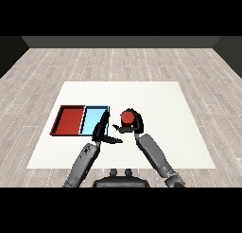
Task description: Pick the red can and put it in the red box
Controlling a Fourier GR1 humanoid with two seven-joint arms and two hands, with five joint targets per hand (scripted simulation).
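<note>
Red can (127, 117) upright at table centre, wrapped by curled black fingers (138, 121) of right hand (134, 128), thumb crossing can's near side. From can: light blue tray (94, 119) close at nine o'clock, red tray (71, 120) just beyond, both touching side by side. Left hand (102, 129) released, fingers straight, over blue tray's near-right corner, holding nothing. Best now, by judgement: lift straight up, clear blue tray's rim, carry toward nine o'clock without brushing left hand, lower inside red tray before letting go. No label or writing legible on can.
</note>
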